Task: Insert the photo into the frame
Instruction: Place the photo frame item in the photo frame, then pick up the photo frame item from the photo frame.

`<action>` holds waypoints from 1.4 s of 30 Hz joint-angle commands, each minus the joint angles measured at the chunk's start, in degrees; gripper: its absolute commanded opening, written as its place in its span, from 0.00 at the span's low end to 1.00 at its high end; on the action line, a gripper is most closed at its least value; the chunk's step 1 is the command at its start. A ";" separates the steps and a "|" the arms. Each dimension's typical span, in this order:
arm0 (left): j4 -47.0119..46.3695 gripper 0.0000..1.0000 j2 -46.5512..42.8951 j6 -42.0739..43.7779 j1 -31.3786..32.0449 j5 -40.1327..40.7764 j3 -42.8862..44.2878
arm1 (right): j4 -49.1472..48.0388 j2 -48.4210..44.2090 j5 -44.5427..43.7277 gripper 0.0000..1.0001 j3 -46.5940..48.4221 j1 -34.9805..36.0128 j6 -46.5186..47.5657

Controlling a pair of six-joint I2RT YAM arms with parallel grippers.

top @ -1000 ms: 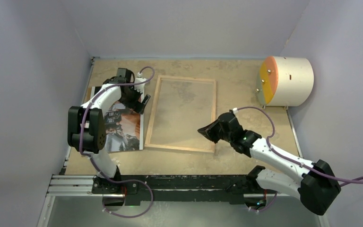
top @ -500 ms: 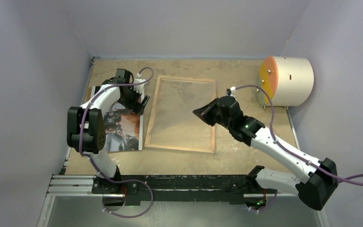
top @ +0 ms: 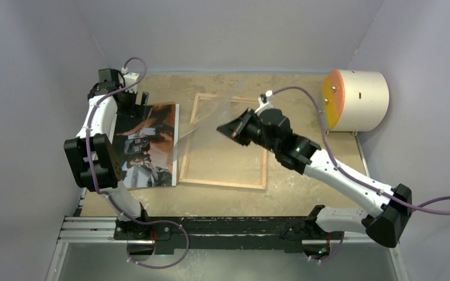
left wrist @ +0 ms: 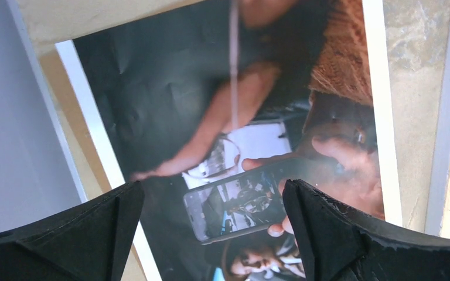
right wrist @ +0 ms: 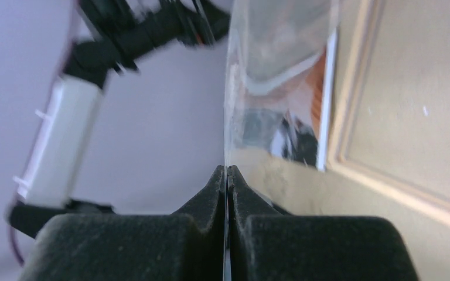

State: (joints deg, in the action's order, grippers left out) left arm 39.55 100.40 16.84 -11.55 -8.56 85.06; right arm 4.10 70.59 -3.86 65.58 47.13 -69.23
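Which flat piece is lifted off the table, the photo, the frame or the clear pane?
The clear pane: the right gripper pinches its edge and holds it tilted above the frame. The photo and frame lie flat.

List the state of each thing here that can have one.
photo: lying flat, picture side up, outside the frame.
frame: lying flat, wood side up, no pane in it.
clear pane: raised, tilted, gripped by one edge.
left claw: open, empty, above the photo.
right claw: shut on the clear pane.
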 commanded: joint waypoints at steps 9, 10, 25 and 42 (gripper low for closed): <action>1.13 0.98 -1.54 5.09 3.95 -3.24 -4.34 | 5.22 -14.32 1.94 0.00 -32.02 7.63 -0.33; 1.08 0.98 -1.94 5.39 4.98 -3.22 -4.94 | 5.27 -14.24 0.60 0.00 -32.72 7.70 0.61; 0.33 0.98 -3.68 7.85 15.38 -1.41 -14.64 | 18.43 -6.69 0.54 0.99 -28.38 7.45 6.98; -3.35 0.97 -2.37 7.69 17.66 2.23 -18.43 | 17.82 16.13 21.91 0.93 -6.28 -15.79 32.58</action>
State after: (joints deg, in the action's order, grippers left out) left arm 38.00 98.67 23.62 5.76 -7.64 67.81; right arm 23.51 80.64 8.29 55.16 33.69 -43.81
